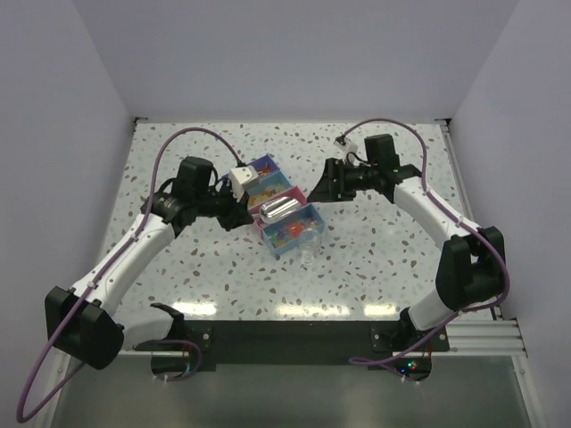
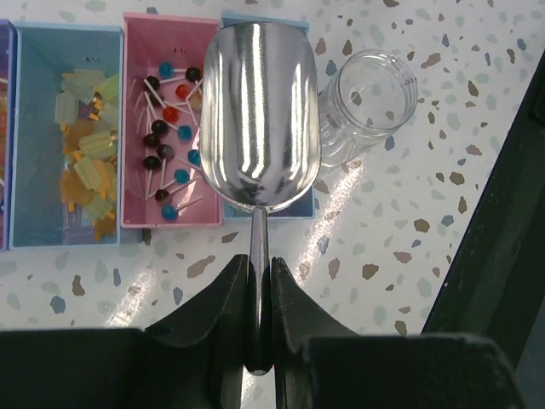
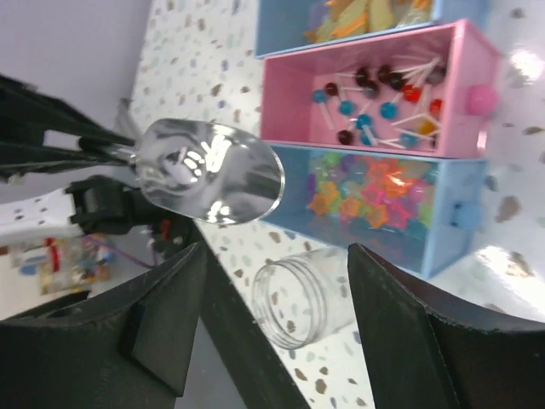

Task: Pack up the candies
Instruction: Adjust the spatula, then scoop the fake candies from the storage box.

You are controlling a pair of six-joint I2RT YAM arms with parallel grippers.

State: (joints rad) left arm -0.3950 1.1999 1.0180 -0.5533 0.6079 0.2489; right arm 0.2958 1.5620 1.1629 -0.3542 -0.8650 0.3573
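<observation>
The scooping step is judged to be in hand. The scoop [image 2: 260,111] is clamped by its handle between the closed fingers of the left gripper [image 2: 258,266] and is held, bowl empty, above the blue bin [image 3: 400,247] near the middle of the table [image 2: 383,221]. The candies [image 3: 375,192] are heaped in that bin, and none has been lifted yet. The right gripper [image 3: 274,256] is spread wide and nothing is held in it. The jar [image 3: 302,298] is seen standing upright on the table, empty, just beside the long wall of the blue bin that faces the near edge.

For the next move, the scoop's lip would have to be tipped down into the heap. The jar would probably need to be steadied before anything is poured. A pink bin [image 3: 294,115] of lollipops [image 3: 375,98] is set against the blue bin's far side, and a second blue bin [image 2: 38,85] of pale sweets lies beyond it. Little room is left by these walls for a sideways sweep, and the standing jar could be tipped over by a knock.
</observation>
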